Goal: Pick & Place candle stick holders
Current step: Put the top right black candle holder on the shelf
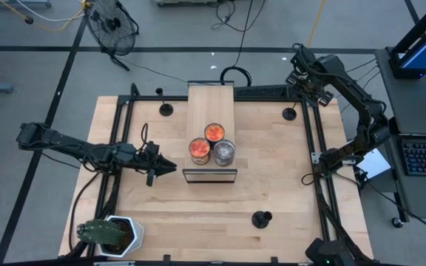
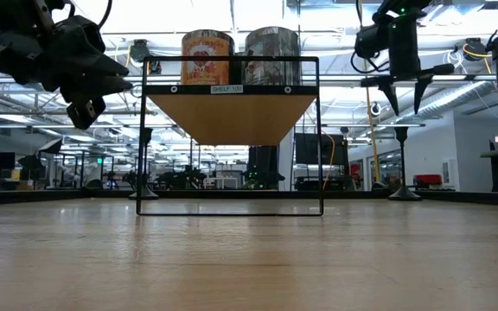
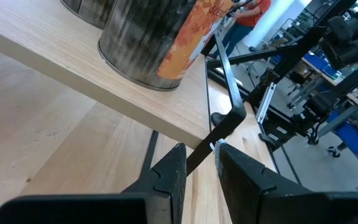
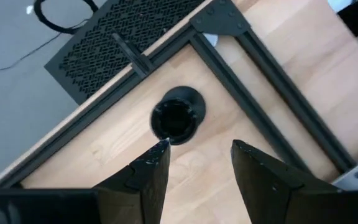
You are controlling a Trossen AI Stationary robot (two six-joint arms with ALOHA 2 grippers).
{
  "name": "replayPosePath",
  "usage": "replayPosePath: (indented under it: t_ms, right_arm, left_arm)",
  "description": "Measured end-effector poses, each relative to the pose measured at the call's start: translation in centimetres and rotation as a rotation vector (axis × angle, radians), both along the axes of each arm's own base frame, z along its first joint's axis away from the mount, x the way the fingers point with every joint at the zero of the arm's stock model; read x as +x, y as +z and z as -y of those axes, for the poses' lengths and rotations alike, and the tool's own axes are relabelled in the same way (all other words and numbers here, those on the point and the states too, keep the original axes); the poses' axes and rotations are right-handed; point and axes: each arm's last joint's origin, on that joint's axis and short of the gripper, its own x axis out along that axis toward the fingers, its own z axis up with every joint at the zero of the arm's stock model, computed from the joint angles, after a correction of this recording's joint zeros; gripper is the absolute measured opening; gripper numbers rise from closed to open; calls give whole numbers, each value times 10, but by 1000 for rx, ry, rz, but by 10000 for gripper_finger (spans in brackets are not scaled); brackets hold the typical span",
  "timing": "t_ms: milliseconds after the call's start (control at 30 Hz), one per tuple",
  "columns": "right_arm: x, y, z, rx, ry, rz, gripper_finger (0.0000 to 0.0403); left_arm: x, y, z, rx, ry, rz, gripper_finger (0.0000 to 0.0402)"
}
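Note:
Three matte-black candle stick holders stand on their disc bases on the table: one at the far left (image 1: 166, 109), one at the far right (image 1: 290, 113) and one near the front (image 1: 261, 219). My right gripper (image 1: 299, 76) is open and hangs high above the far right holder (image 4: 178, 117), fingers pointing down (image 2: 409, 93). My left gripper (image 1: 171, 168) is level, a little open and empty, beside the near left corner of the wooden shelf (image 1: 211, 103). In the left wrist view its fingertips (image 3: 199, 155) are close to the shelf's black frame bar (image 3: 224, 124); I cannot tell whether they touch it.
Three round jars (image 1: 211, 146) stand on the raised wooden shelf, which rests on a black wire frame (image 2: 232, 138) mid-table. A potted plant in a white pot (image 1: 113, 235) sits at the near left corner. Black rails (image 1: 318, 140) run along the table's edges.

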Motion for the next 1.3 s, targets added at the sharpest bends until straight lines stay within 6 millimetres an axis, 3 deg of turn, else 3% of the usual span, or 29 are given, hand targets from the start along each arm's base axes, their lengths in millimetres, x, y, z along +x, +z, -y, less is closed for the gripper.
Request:
replayPosePath:
  t_ms: [267, 633, 833, 1100, 1300]
  right_arm:
    - [0, -5, 0, 20, -57, 35, 166]
    - [9, -50, 2, 53, -72, 110, 166]
    - [15, -39, 1, -63, -26, 165, 166]
    - [-3, -14, -19, -185, -145, 153, 166]
    - [-9, -8, -26, -217, -217, 152, 166]
  left_arm:
    - [0, 0, 0, -1, 0, 0, 93]
    - [0, 0, 1, -14, -30, -2, 93]
    - [0, 0, 2, -21, -52, -3, 93]
    - [0, 0, 2, -3, -55, -1, 93]
    - [0, 0, 1, 1, -53, 0, 93]
